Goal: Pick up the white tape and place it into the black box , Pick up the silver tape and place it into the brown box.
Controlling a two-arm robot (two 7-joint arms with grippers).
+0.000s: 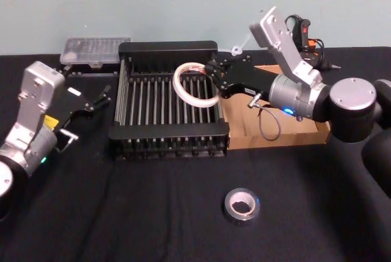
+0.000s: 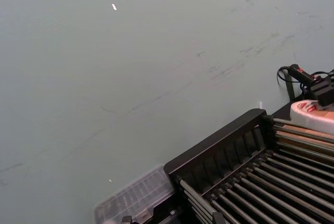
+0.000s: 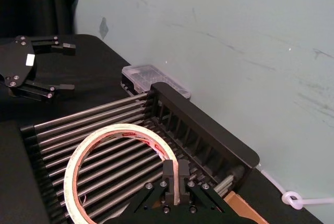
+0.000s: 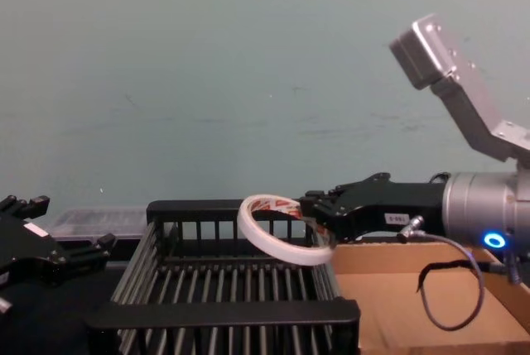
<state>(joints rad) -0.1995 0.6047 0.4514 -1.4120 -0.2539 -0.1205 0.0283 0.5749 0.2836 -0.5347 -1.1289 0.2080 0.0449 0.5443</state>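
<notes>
The right tool (image 1: 215, 82) is pinching the rim of the white tape (image 1: 195, 84) above the black box (image 1: 168, 132), so it should lower closer to the bars before releasing, while the left tool (image 1: 101, 98) is waiting open beside that box.

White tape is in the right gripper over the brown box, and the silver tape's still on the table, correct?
Not quite. The right gripper holds the white tape over the black box, not the brown box; the head view shows it. The silver tape does lie on the table.
</notes>
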